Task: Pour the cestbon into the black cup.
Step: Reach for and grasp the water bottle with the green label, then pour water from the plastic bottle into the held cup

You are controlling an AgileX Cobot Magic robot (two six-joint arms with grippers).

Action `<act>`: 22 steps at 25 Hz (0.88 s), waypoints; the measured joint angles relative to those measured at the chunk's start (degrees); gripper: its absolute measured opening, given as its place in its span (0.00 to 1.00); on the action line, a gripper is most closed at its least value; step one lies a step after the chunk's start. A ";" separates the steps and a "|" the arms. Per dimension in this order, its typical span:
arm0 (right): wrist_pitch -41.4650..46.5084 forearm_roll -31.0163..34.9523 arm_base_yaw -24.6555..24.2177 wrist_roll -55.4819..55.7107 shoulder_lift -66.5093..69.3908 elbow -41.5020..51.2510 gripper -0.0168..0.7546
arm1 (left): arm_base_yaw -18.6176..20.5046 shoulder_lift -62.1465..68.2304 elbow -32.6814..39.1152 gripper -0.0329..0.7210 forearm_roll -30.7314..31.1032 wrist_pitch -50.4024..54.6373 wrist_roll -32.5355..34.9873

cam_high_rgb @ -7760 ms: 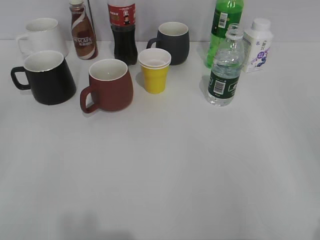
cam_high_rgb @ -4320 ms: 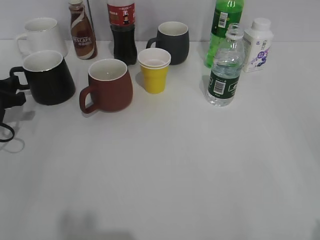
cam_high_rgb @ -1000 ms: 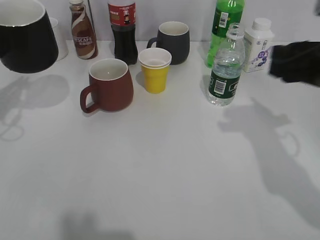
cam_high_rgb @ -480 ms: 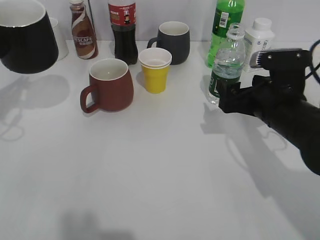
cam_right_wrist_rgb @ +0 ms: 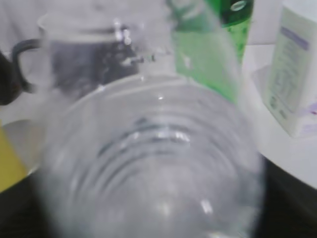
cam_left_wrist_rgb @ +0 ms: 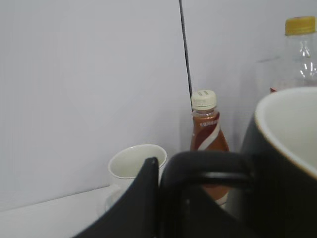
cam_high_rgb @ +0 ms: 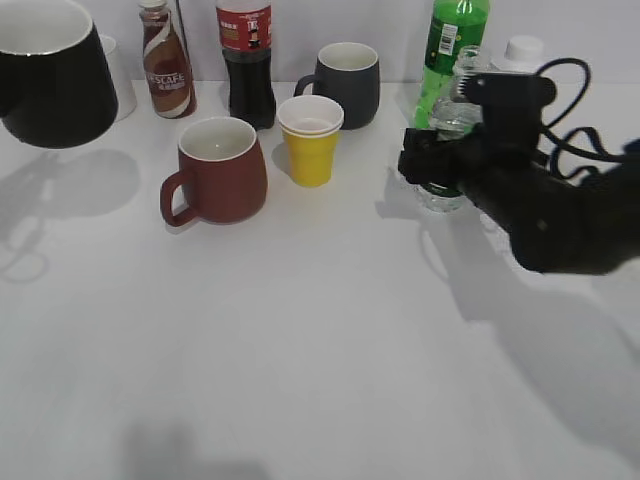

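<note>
The black cup [cam_high_rgb: 55, 85], glossy with a white inside, hangs in the air at the far left, above the table. My left gripper [cam_left_wrist_rgb: 158, 198] is shut on its loop handle; the cup fills the right of the left wrist view [cam_left_wrist_rgb: 287, 163]. In the exterior view the left gripper is off the frame's left edge. The cestbon [cam_high_rgb: 450, 118], a clear ribbed bottle with a dark green label, stands upright at the back right. My right gripper [cam_high_rgb: 430, 165] straddles its middle with jaws apart. The bottle fills the right wrist view [cam_right_wrist_rgb: 148, 163], blurred.
A brown mug [cam_high_rgb: 220, 170], a yellow cup [cam_high_rgb: 310, 140] and a dark grey mug [cam_high_rgb: 345, 85] stand mid-back. A green soda bottle [cam_high_rgb: 455, 40] and a white milk bottle [cam_high_rgb: 522, 50] stand behind the cestbon. A cola bottle [cam_high_rgb: 245, 60], a Nescafe bottle [cam_high_rgb: 165, 65] and a white mug [cam_left_wrist_rgb: 136, 163] stand back left.
My right arm came in from the right and moved its jaws around the cestbon. The black cup, lifted earlier, stays held up at the left.
</note>
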 joint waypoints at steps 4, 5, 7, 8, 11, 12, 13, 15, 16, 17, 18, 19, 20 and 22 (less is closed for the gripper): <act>1.45 3.62 0.00 -3.32 3.64 -4.24 0.61 | 0.00 0.00 0.00 0.09 5.21 0.00 -0.21; 1.66 4.03 0.00 -3.87 3.65 -4.43 0.59 | 0.00 0.00 0.00 0.09 6.54 0.00 -1.30; 3.63 4.20 0.00 -4.99 2.91 -4.48 0.60 | -0.05 -0.08 0.00 0.09 8.64 0.00 -4.41; 5.79 3.93 -0.06 -6.34 1.73 -4.42 0.60 | -0.05 -0.37 0.00 0.09 10.16 0.00 -5.37; 15.40 -2.76 -0.06 -10.13 -3.91 -3.48 0.60 | -0.78 -1.90 0.00 0.09 14.74 0.43 -7.39; 17.78 -6.58 -0.06 -10.72 -6.45 -3.42 0.60 | -1.72 -2.63 0.00 0.09 15.70 1.20 -7.98; 20.06 -11.36 0.00 -11.15 -9.22 -3.42 0.60 | -2.82 -3.38 0.00 0.09 16.20 2.41 -8.90; 21.83 -19.74 0.00 -11.51 -14.33 -3.42 0.60 | -6.23 -4.43 0.00 0.09 16.61 5.37 -10.56; 21.99 -24.46 0.00 -11.62 -16.87 -3.42 0.60 | -8.36 -4.72 0.00 0.09 16.70 6.74 -11.28; 22.04 -28.60 0.00 -11.70 -19.13 -3.42 0.60 | -10.29 -4.94 0.00 0.09 16.76 8.26 -11.83; 22.16 -32.68 0.00 -11.81 -20.73 -3.48 0.60 | -12.73 -4.97 0.00 0.09 16.82 9.68 -12.15; 22.50 -35.94 0.00 -11.87 -22.34 -3.48 0.60 | -15.27 -4.97 0.00 0.09 16.75 10.55 -12.34; 23.19 -39.63 0.00 -12.01 -23.60 -3.53 0.60 | -17.79 -4.97 0.00 0.09 16.22 11.64 -12.47; 24.53 -45.66 0.00 -12.40 -24.96 -3.53 0.60 | -22.13 -4.97 0.00 0.09 14.68 13.07 -12.61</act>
